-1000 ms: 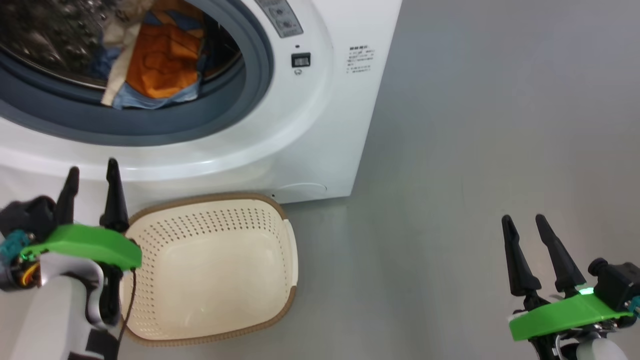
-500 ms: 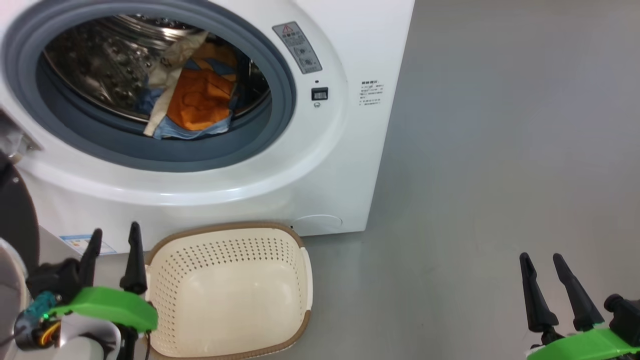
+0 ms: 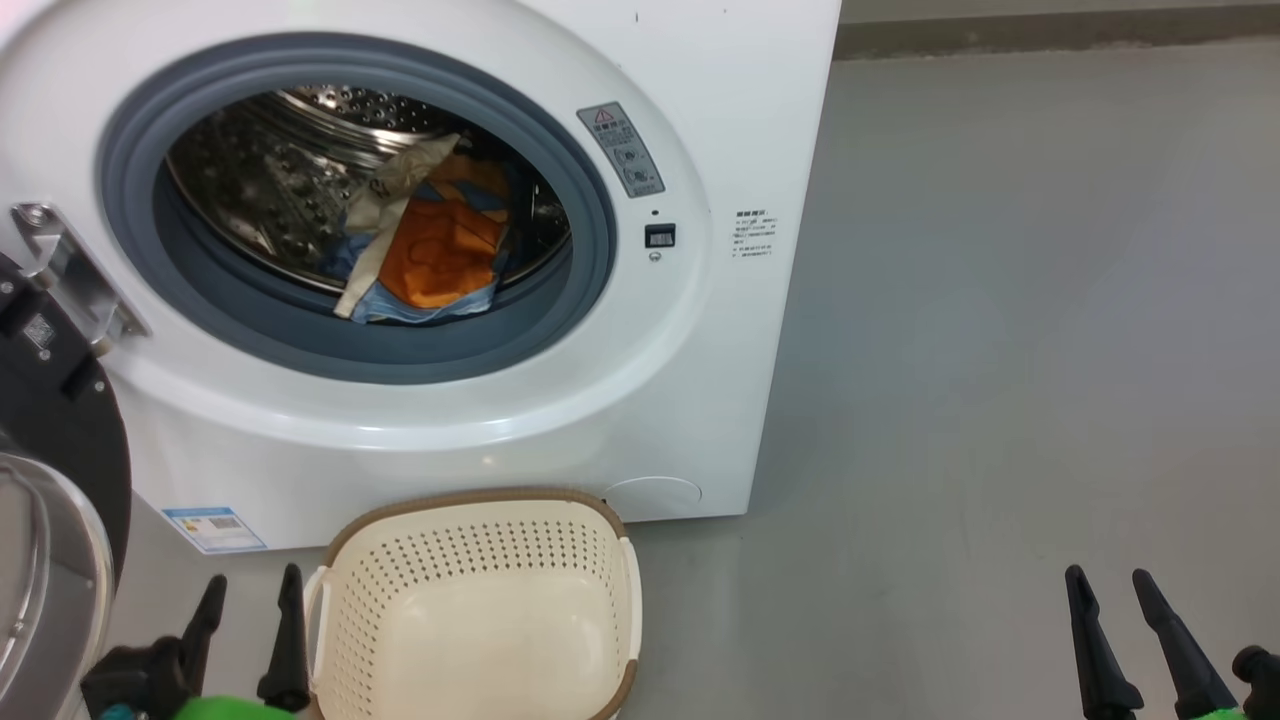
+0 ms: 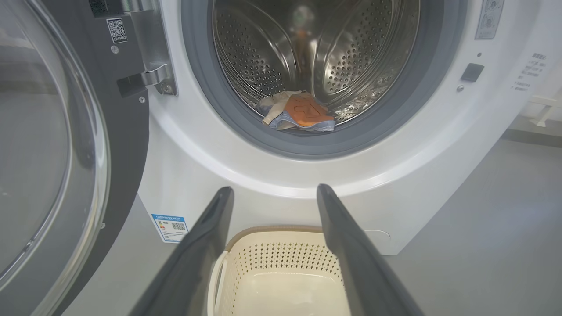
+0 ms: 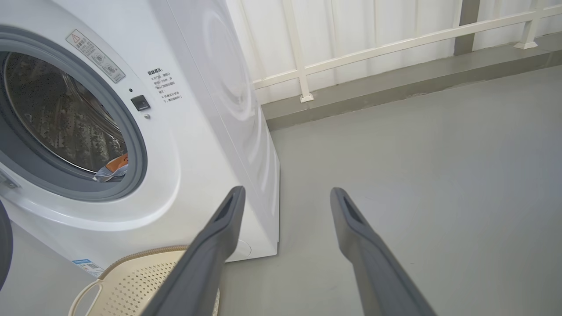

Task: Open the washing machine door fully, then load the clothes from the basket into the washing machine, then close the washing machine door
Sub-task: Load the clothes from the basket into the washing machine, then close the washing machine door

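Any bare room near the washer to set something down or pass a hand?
Free: grey floor right of the washing machine, up to the right hand; the basket, bottom bare. Tight: left, between the open washing machine door, basket and left hand.

No wording is legible. The washing machine bears a grey sticker with a red warning triangle, tiny print and a blue corner label; the door bears a QR sticker.

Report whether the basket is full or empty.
Empty. The basket shows only its bare cream bottom in the head view, and the clothes lie inside the washing machine.
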`<state>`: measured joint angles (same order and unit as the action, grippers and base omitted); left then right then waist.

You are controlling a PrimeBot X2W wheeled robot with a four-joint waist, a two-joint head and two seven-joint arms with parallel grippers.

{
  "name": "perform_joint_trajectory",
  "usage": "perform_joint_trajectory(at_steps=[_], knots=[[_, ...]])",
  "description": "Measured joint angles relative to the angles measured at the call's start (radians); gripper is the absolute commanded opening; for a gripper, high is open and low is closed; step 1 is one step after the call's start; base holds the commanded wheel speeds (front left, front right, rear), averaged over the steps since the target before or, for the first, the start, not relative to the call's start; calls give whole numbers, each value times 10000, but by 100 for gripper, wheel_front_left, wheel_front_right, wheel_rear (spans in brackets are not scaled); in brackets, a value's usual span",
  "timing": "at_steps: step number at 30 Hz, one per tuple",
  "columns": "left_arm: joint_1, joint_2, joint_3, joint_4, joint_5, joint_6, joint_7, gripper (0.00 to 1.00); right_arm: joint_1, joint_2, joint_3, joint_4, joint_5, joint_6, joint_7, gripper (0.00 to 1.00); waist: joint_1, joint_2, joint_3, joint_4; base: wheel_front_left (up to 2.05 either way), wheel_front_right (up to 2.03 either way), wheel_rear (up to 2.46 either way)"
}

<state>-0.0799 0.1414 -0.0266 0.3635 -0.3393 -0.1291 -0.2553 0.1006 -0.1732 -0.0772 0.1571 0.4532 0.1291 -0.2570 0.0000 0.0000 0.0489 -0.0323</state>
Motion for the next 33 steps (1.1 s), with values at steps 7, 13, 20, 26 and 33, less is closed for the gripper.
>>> perform_joint_trajectory(at_steps=[7,13,20,26,33], knots=[[625,-88,115,-464,194,0,-2,100,242,2,-23,-35,4,0,2,100,0,0,-151,61,0,0,0],[662,-198,320,-633,194,0,-2,100,242,2,-23,-58,4,0,2,100,0,0,-89,39,0,0,0],[811,-276,412,-732,194,0,-2,100,240,4,-27,-61,4,0,2,100,0,0,-74,30,0,0,0],[811,-301,408,-836,194,0,-2,100,240,4,-33,-61,4,0,2,100,-1,0,-131,43,0,0,0],[813,-305,410,-941,211,0,-2,100,241,4,-35,-113,151,0,2,100,0,0,-92,93,0,0,0]])
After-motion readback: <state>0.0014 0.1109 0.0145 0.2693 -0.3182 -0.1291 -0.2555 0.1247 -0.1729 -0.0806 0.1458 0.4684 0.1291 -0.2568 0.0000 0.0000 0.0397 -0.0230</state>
